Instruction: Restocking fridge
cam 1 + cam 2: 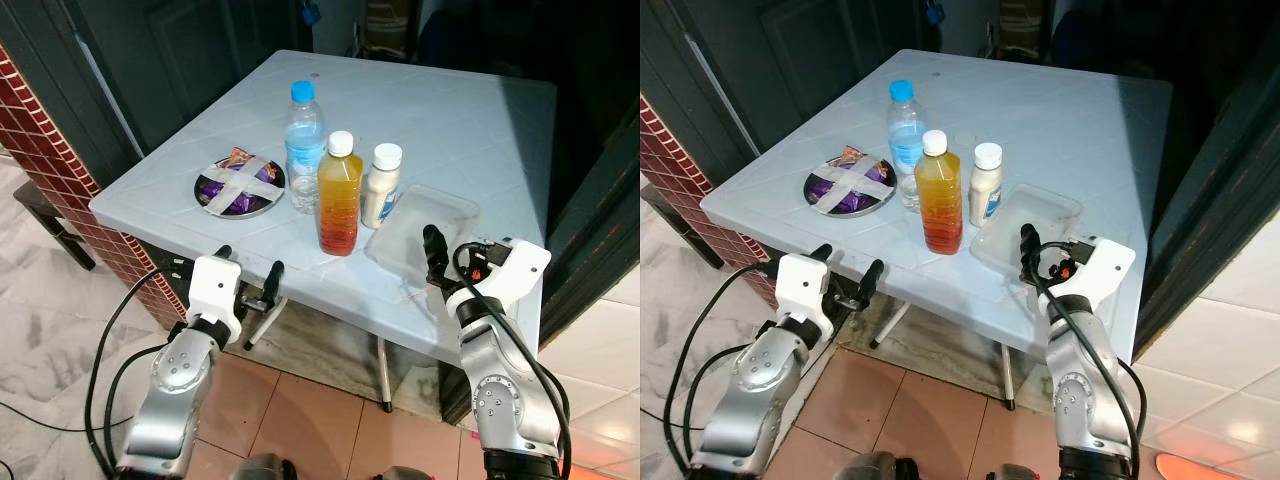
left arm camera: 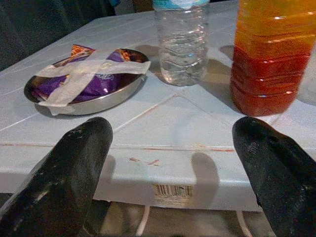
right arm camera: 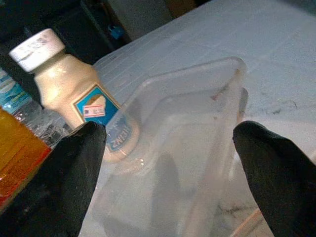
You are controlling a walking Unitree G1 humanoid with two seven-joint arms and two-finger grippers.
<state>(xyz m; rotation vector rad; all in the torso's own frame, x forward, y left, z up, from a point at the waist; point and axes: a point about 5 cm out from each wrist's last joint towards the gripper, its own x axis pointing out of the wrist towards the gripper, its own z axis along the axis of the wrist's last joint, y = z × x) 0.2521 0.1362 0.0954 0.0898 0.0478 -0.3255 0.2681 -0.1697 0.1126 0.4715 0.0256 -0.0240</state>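
Two claws poised, fingers spread, at the near edge of a pale blue tabletop (image 1: 470,120).

The left claw (image 1: 248,275) hovers just off the edge, facing a taped steel dish (image 1: 239,187). The right claw (image 3: 163,163), empty, reaches over a clear plastic container (image 1: 422,228). Beyond stand an orange juice bottle (image 1: 339,195), a white sauce bottle (image 1: 381,186) and a water bottle (image 1: 304,148).

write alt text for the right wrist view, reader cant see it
The right gripper, open, points at a clear plastic container on a pale table. A white-capped Heinz bottle stands beside the container, with an orange bottle further along.
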